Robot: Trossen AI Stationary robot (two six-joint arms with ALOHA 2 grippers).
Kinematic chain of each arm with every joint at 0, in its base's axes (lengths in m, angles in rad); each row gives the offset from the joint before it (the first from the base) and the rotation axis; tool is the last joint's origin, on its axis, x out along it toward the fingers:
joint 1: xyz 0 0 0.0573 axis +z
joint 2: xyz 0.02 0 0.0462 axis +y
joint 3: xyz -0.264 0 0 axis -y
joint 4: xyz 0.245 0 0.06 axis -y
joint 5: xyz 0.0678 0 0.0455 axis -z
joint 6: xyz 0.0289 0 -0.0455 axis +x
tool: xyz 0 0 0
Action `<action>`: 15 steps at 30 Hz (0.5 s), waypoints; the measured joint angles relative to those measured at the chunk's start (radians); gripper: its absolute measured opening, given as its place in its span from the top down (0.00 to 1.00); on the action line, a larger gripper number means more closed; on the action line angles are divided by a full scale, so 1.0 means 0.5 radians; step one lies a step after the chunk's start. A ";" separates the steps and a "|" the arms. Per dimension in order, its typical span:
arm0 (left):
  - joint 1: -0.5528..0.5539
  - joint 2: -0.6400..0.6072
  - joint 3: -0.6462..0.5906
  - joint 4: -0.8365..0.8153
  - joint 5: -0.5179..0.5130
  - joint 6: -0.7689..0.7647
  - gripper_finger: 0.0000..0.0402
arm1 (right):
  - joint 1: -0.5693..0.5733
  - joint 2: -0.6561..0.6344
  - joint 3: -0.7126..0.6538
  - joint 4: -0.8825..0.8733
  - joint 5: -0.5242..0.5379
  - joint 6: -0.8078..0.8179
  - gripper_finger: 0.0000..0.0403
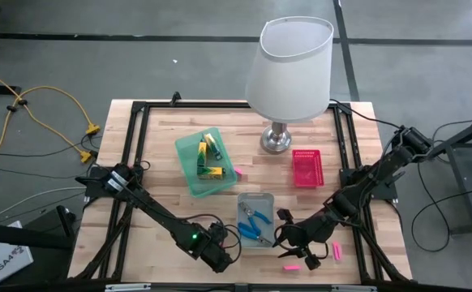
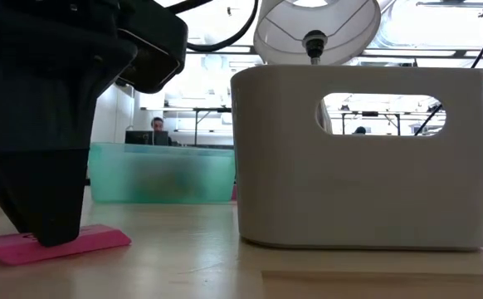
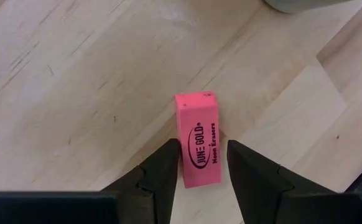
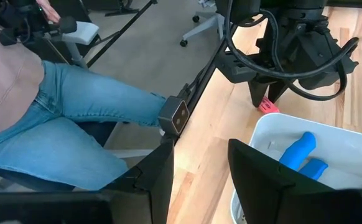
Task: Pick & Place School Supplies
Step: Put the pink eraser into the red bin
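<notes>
Table (image 3: 75,74): pale wood, matt, fine grain. Pink eraser (image 3: 199,140): matt rubber, printed black lettering. Grey tray (image 2: 358,158): smooth plastic, faint sheen. Green tray (image 2: 163,173): translucent plastic. Lamp base (image 1: 276,139): shiny metal.

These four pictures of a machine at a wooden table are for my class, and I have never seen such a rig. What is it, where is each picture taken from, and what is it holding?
It is a robot with two dark jointed arms, each ending in two fingers. One picture looks straight down on the wooden table, one looks level across its top, and two come from cameras on the wrists. On the table stand a green plastic tray, a pink basket, a pale grey tray holding blue-handled tools, and a white-shaded lamp. The left gripper has its fingers on either side of a flat pink eraser lying on the wood. The right gripper hangs open and empty over the table's edge by the grey tray.
</notes>
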 joint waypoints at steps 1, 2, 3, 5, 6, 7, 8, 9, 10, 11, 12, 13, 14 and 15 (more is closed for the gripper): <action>0.000 0.000 0.000 -0.009 -0.002 -0.001 0.66 | 0.000 0.000 0.000 0.000 -0.001 0.000 0.64; 0.000 0.001 0.001 -0.016 -0.009 -0.002 0.66 | 0.000 0.000 0.000 0.000 0.000 0.000 0.64; -0.002 0.002 0.001 -0.027 -0.018 -0.002 0.66 | 0.000 0.000 0.000 0.001 0.000 0.001 0.64; -0.003 0.002 0.001 -0.038 -0.024 0.007 0.66 | 0.000 0.000 0.000 0.000 0.000 0.001 0.64; -0.002 0.002 0.002 -0.046 -0.023 0.019 0.66 | 0.000 0.000 0.000 0.001 0.000 0.001 0.64; 0.000 0.003 0.002 -0.059 -0.023 0.019 0.66 | 0.000 0.000 0.000 0.000 0.000 0.001 0.64; 0.004 0.003 0.003 -0.074 -0.022 0.017 0.66 | 0.000 0.000 0.000 0.000 0.000 0.007 0.64; 0.009 0.003 0.004 -0.089 -0.021 0.007 0.66 | 0.000 0.000 0.000 0.000 0.000 0.012 0.64; 0.012 0.004 0.004 -0.099 -0.021 0.003 0.66 | 0.000 0.000 0.000 0.000 -0.001 0.015 0.64; 0.014 0.004 0.005 -0.104 -0.022 0.004 0.66 | 0.003 0.000 0.000 0.000 0.000 0.016 0.64; 0.014 0.004 0.005 -0.113 -0.022 0.006 0.66 | 0.007 0.000 0.000 0.000 0.002 0.016 0.64; 0.016 0.004 0.005 -0.123 -0.023 0.011 0.66 | 0.010 0.000 0.000 0.000 0.001 0.016 0.64; 0.019 0.004 0.005 -0.136 -0.022 0.014 0.66 | 0.011 0.000 0.000 0.001 0.001 0.019 0.64; 0.020 0.004 0.005 -0.151 -0.022 0.014 0.66 | 0.014 0.000 0.000 0.000 0.001 0.023 0.64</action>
